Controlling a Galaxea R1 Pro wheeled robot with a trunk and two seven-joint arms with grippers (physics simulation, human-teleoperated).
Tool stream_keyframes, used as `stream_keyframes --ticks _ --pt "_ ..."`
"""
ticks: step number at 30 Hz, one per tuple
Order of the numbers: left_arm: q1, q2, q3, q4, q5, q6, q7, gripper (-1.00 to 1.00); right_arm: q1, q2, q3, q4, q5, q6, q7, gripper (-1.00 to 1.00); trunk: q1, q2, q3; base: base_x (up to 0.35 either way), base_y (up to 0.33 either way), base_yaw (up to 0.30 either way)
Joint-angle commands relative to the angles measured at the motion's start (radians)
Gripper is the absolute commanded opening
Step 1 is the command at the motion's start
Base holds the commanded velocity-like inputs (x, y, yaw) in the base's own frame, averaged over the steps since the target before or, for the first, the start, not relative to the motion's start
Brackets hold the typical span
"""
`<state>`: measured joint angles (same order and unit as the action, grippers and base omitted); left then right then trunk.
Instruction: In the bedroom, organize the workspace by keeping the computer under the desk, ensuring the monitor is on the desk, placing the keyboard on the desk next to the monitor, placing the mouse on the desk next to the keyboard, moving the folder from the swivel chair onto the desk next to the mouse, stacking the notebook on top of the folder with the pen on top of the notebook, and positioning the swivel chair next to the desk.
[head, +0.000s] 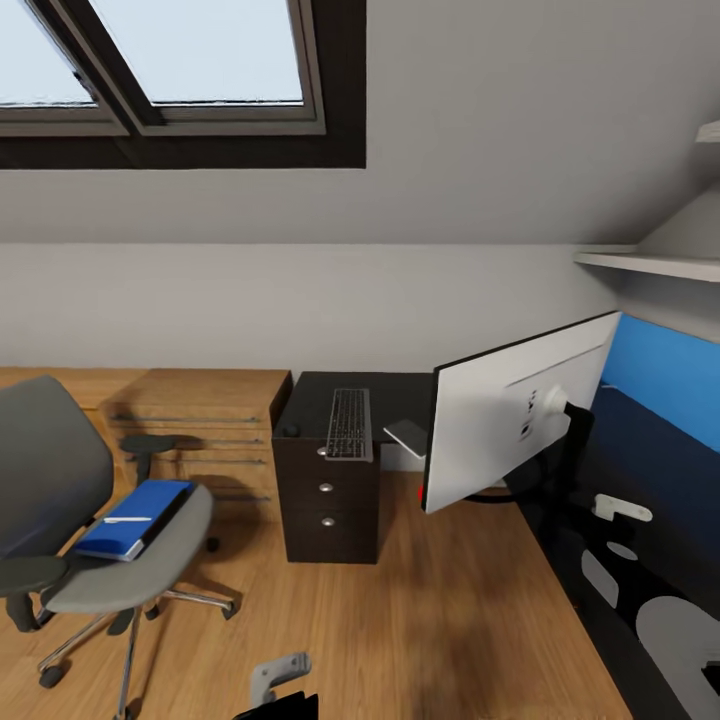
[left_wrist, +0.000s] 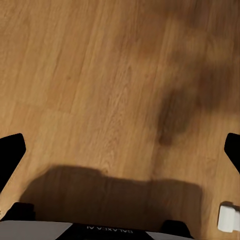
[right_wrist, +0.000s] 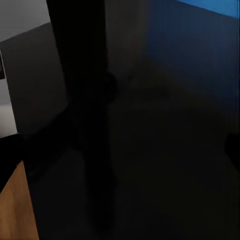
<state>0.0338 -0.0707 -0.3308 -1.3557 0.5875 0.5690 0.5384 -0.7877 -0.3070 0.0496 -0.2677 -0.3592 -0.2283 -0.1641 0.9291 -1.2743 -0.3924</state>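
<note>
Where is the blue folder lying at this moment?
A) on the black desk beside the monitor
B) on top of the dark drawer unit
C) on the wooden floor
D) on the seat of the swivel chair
D: in the head view the blue folder lies flat on the grey seat of the swivel chair, left of the dark drawer unit.

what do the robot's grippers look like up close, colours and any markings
The left gripper has two black fingers on a light grey body. The body carries small dark lettering, upside down in the left wrist view. A small white block sits at one corner.
</note>
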Motion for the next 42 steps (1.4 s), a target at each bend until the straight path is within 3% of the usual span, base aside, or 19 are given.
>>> stream_keyframes --ticks 1,14,42 --pt "0.0 0.001 -0.001 -0.002 0.011 0.001 0.009 1.0 -0.001 0.0 0.005 0.001 -0.006 -0.003 -0.003 1.0 0.0 -0.001 -0.001 0.0 0.0 -0.213" --pt "0.0 0.003 -0.001 -0.001 0.012 0.002 0.008 1.0 0.0 0.002 0.008 0.002 -0.003 -0.003 0.0 1.0 0.0 -0.001 -0.001 0.004 0.0 -0.115" --pt "0.0 0.002 -0.006 0.039 0.013 -0.001 0.008 1.0 0.001 -0.004 0.007 0.019 0.0 -0.004 0.0 1.0 0.0 -0.001 -0.001 0.165 0.0 -0.001"
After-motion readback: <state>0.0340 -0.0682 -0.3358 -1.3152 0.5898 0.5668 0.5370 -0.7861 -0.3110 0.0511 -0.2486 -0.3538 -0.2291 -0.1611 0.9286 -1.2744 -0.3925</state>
